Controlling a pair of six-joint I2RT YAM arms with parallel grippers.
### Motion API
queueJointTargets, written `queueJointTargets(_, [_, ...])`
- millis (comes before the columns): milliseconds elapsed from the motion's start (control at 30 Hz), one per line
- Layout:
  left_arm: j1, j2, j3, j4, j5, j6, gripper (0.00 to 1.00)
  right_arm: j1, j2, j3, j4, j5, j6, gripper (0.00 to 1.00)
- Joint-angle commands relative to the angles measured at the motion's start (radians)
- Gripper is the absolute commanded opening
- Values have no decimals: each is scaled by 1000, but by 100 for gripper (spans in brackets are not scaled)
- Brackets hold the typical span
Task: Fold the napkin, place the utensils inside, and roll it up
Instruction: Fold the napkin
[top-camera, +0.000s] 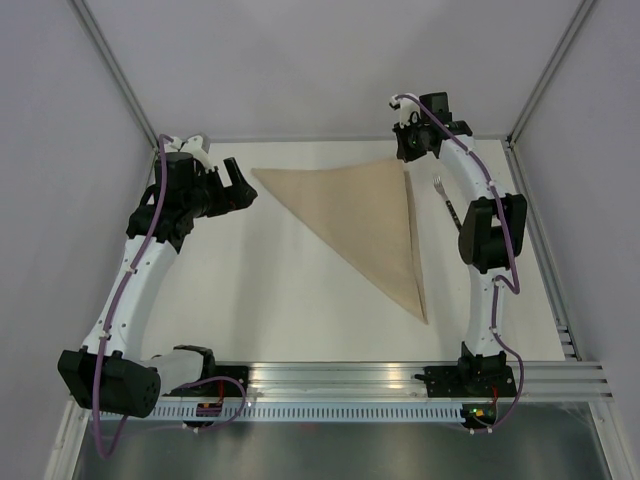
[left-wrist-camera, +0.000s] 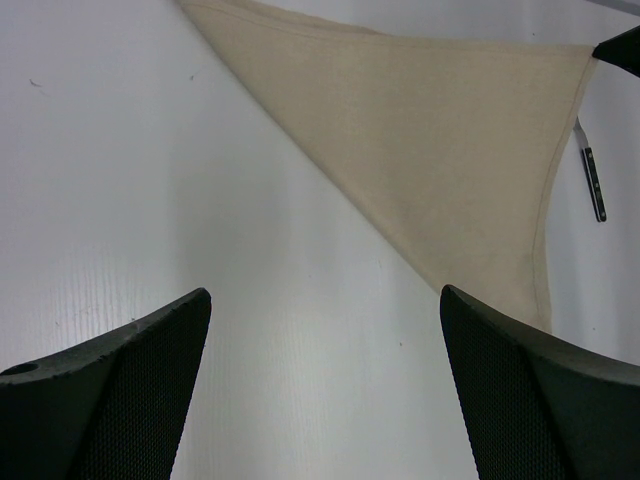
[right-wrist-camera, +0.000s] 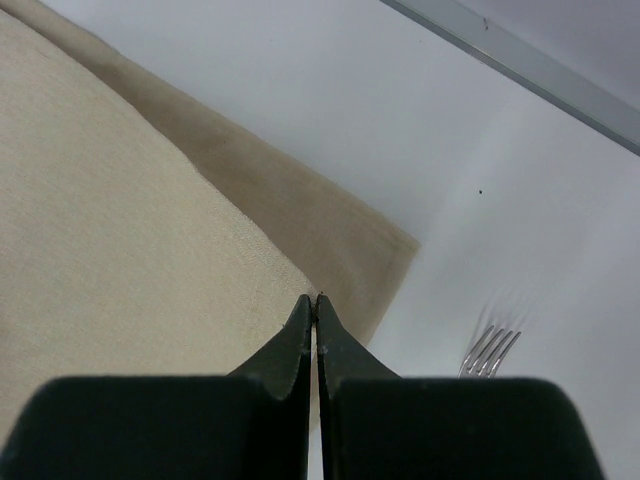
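White tabletop is shown: napkin (top-camera: 370, 215) folded triangular at centre-right, fork (top-camera: 441, 192) laid near-to-far just right of it, nearest the right gripper (top-camera: 405, 158), whose jaws are pressed together; the left gripper (top-camera: 245, 190) is spread wide.

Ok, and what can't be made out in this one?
Top view: the fork's handle end runs to the right arm, which may cover it or a second utensil.
Right wrist: only the fork's tines show, the rest behind the right gripper; whether its shut tips pinch the napkin is unclear.
Left wrist: one napkin corner is cut off by the top edge.
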Motion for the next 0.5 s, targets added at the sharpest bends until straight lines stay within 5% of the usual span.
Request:
queueJointTargets(0, [2, 11, 9, 26, -5, 26, 99, -14, 7, 39, 5, 37, 16, 1])
queueJointTargets(467, [3, 18, 6, 25, -5, 29, 99, -43, 18, 43, 21, 46, 17, 1])
